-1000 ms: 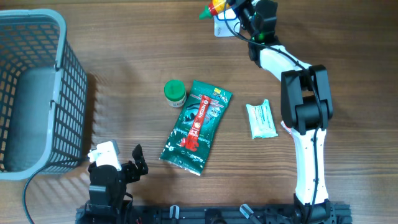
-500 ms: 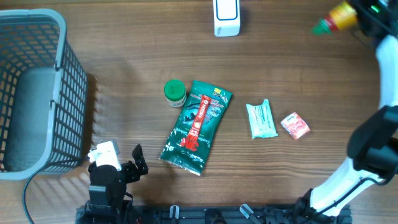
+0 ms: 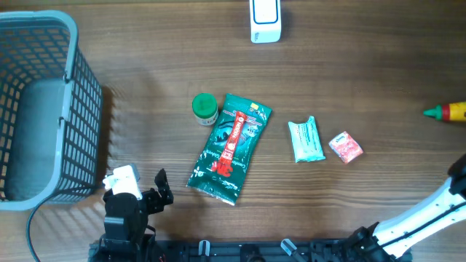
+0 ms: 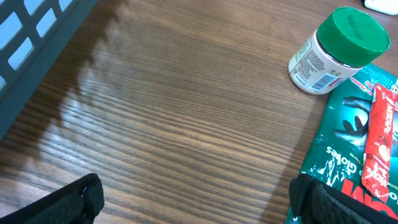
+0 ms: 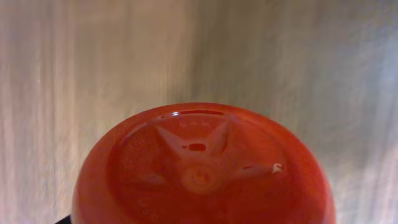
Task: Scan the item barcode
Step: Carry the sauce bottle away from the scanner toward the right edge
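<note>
Brown wood-grain counter [image 3: 145, 65] fills the overhead view, with a grey basket [image 3: 73, 51] at its left edge and the white scanner [image 3: 264, 20] at the middle of the far edge.

What has changed is where the sauce bottle [image 3: 450, 111] is. A second ago it was held right at the scanner. Half a second ago it had swung out toward the far right corner. Now it is at the right edge, about midway along, with only its green tip and yellow neck inside the frame.

The right arm [image 3: 429, 215] has gone with it and now runs off the near right corner. The right gripper itself lies outside the overhead frame. In the right wrist view the bottle's red base fills the lower middle of the picture and no fingers show, but since the bottle has travelled with the arm, that gripper is most likely clamped on it.

The left gripper [image 4: 199, 205] sits at the near left corner, its fingers spread wide and holding nothing.

The green-capped jar [image 3: 204, 108], green pouch [image 3: 230, 148], teal packet [image 3: 306, 140] and red packet [image 3: 346, 146] lie where they were.

My reading is that this bottle's pass at the scanner is over and it is being carried off to the right. The frames do not show whether the barcode actually registered.
</note>
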`<move>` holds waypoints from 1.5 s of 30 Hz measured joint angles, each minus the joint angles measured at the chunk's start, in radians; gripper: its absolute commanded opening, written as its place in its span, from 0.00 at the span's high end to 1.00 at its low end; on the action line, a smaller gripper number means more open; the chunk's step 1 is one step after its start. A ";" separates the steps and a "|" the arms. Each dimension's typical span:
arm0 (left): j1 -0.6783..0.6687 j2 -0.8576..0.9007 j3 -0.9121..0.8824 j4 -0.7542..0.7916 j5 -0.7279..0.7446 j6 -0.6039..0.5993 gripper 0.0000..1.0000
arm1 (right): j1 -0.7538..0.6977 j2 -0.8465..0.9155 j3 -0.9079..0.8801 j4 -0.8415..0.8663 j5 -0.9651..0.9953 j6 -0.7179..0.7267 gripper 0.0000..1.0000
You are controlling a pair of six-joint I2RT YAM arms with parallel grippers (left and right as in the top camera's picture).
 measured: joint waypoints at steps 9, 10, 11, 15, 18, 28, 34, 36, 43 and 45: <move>0.000 0.000 0.000 0.000 0.000 0.000 0.00 | -0.101 -0.060 -0.005 -0.043 -0.058 0.014 0.00; 0.000 0.000 0.000 0.000 0.000 0.000 0.00 | -0.101 -0.107 -0.005 -0.050 -0.065 0.016 0.00; 0.000 0.000 0.000 0.000 0.000 0.000 0.00 | -0.098 -0.179 -0.005 -0.064 -0.072 0.016 0.00; 0.000 0.000 0.000 0.000 0.000 0.000 0.00 | -0.046 -0.488 -0.005 -0.140 -0.081 0.017 0.00; 0.000 0.000 0.000 0.000 0.000 0.000 0.00 | 0.059 -0.683 -0.001 -0.205 -0.084 0.017 0.00; 0.000 0.000 0.000 0.000 0.000 0.000 0.00 | 0.430 -0.935 0.006 -0.775 -0.208 0.272 0.00; 0.000 0.000 0.000 0.000 0.000 0.000 0.00 | 0.620 -0.822 -0.021 -0.945 -0.051 0.182 0.06; 0.000 0.000 0.000 0.000 0.000 0.000 0.00 | 0.663 -0.787 -0.084 -0.946 -0.032 0.164 0.06; 0.000 0.000 0.000 0.000 0.000 0.000 0.00 | 0.679 -0.755 -0.520 -0.776 -0.051 0.166 0.14; 0.000 0.000 0.000 0.000 0.000 0.000 0.00 | 0.679 -0.764 -0.588 -0.732 -0.060 0.166 0.14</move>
